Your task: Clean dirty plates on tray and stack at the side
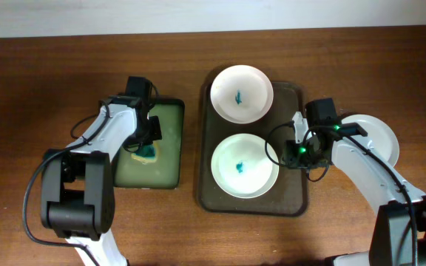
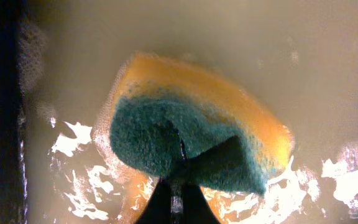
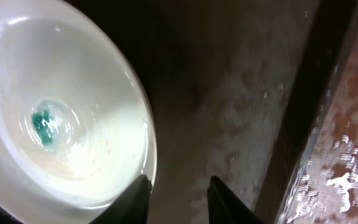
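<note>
A wooden table [image 1: 50, 59] holds a dark tray [image 1: 291, 199] beneath the right gripper [image 3: 176, 199] and a basin [image 1: 165, 174] of soapy water beneath the left gripper [image 2: 179, 193]. Two white plates sit on the tray, each with a teal smear. The rim of the near plate [image 1: 244, 166] lies just beside the right gripper's parted, empty fingers. The far plate [image 1: 241, 92] sits ahead and to its left, and a third plate [image 1: 379, 137] lies on the table to its right. The left gripper pinches a yellow-green sponge [image 2: 191, 124] over the water.
</note>
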### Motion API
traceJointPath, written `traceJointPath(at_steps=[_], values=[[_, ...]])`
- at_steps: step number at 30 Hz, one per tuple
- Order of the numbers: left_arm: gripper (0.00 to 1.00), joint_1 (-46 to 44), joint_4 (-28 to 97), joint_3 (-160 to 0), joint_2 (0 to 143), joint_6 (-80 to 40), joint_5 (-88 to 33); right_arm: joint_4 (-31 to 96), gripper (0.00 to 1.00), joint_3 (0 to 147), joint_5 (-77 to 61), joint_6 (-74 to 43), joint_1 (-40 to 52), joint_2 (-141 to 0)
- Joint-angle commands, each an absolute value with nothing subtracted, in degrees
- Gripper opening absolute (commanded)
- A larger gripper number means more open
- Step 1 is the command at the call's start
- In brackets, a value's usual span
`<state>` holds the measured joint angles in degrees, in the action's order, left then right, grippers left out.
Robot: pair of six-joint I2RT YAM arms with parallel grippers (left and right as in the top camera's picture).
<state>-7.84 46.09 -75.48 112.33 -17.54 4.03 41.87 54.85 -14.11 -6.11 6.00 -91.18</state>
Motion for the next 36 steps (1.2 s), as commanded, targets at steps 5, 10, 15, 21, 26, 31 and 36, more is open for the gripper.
traceJointPath(at_steps=[5,10,15,21,26,31,36], values=[[0.00,-11.46,56.60,-88.58,102.13,-10.98,-6.46,38.89,0.35,54.63,-15.07,-6.39,10.57,-95.96],[0.00,-18.76,58.81,-88.53,101.56,-12.43,-9.67,34.59,0.25,54.63,-13.61,-6.57,12.67,-101.97],[0.00,-24.88,55.86,-88.49,107.15,-17.32,-15.88,33.54,0.04,54.63,-6.81,-18.65,12.64,-103.39],[0.00,-34.87,48.60,-88.49,120.79,-22.72,-20.60,33.34,0.04,54.63,-6.87,-19.64,12.64,-103.39],[0.00,-40.34,39.94,-88.49,127.83,-24.77,-26.85,33.30,0.04,54.63,-7.05,-19.64,12.64,-103.39],[0.00,-40.05,35.79,-88.60,127.83,-20.18,-37.60,33.17,0.04,54.63,-7.05,-19.64,12.64,-103.39],[0.00,-39.29,37.93,-88.60,127.83,-17.41,-33.93,33.36,0.04,54.63,-7.25,-20.05,12.64,-103.39]])
